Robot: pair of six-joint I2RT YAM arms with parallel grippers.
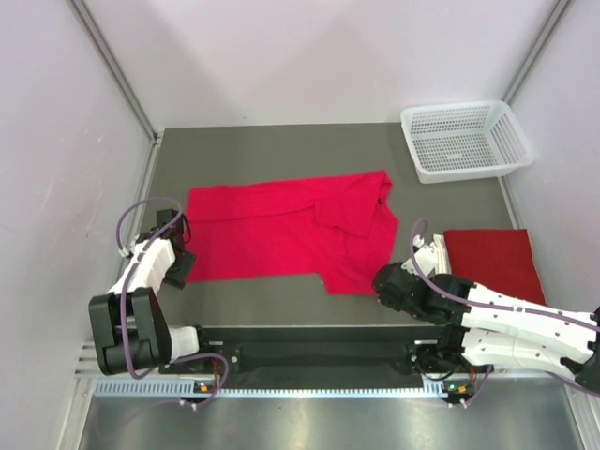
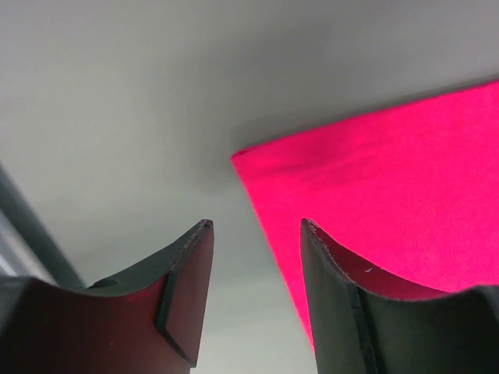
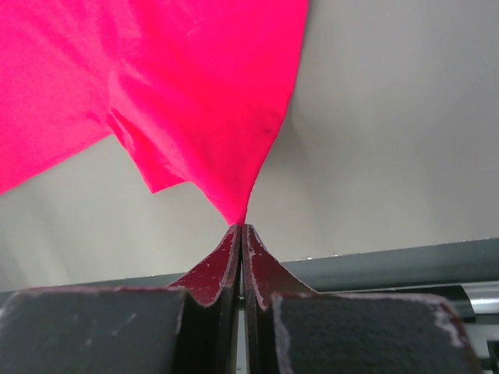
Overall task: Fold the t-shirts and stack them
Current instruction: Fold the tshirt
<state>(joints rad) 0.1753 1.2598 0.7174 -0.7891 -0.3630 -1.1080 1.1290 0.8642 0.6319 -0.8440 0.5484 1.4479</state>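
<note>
On the bench (image 1: 281, 150) one t-shirt (image 1: 272, 234) lies flat in the middle, with a folded t-shirt (image 1: 492, 258) at the near right. Our right tool (image 3: 242, 228) pinches only the flat one's corner tip, so we judge a pull may slip it free. Our left tool (image 2: 256, 227) is spread beside its left edge and grips nothing, risking a skewed fold.

The top camera looks down on the table (image 1: 281, 150); both wrist cameras closely share the t-shirt (image 1: 272, 234).

T-shirts (image 1: 272, 234) plain red; basket (image 1: 467, 172) white; table (image 1: 281, 155) grey.
</note>
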